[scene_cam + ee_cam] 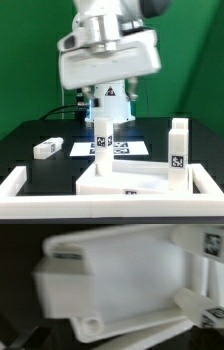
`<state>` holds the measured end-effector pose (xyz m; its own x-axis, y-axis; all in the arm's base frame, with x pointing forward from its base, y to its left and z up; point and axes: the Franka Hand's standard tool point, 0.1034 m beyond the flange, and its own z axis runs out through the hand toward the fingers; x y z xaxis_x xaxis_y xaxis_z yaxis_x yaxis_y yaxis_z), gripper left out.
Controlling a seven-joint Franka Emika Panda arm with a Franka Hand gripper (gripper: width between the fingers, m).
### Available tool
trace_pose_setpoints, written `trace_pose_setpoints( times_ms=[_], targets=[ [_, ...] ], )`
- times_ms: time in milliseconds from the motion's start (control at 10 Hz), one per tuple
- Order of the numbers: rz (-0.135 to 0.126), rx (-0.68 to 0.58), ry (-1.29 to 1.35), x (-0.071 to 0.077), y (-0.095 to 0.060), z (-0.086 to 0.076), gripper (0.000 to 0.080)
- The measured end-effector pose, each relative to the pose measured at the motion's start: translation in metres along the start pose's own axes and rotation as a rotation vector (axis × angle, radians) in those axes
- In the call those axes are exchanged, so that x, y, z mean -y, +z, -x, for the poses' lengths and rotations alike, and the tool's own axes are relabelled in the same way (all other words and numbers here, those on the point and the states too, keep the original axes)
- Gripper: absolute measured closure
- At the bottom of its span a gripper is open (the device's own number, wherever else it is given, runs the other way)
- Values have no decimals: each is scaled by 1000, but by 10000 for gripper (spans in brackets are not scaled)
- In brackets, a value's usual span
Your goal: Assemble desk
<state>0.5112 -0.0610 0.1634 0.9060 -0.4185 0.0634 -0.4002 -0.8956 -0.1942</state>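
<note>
The end effector (106, 112) hangs at the middle of the exterior view, straight above an upright leg (103, 138). Its fingers are wide apart above that leg, not clamped on it. The leg stands at the far corner of the slab (130, 180) on the exterior view's left, with a square marker on the face toward the camera.

The slab lies flat at the lower middle of the frame, rim up. A second leg (178, 146) stands upright at its near corner on the exterior view's right, also showing a marker. A third leg (47, 147) lies on its side on the black desk (30, 130), well apart at the exterior view's left.

Behind the slab lies the marker board (128, 148). A white frame (18, 182) borders the desk at the lower left.

The wrist view is blurred: the slab (130, 274) fills most of it, with a leg (58, 283) at its edge.
</note>
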Motion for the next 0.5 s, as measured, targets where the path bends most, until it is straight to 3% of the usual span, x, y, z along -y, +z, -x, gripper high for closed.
trace_pose_setpoints(
  times_ms=[100,200,300,500],
  targets=[
    [7,-25,-48,-27,-6,0,150],
    [-25,-31,-44,-46,-1,-2,150],
    [-11,-25,-8,-46,1,-3,150],
    [-12,-25,-16,-44,1,-2,150]
  ],
)
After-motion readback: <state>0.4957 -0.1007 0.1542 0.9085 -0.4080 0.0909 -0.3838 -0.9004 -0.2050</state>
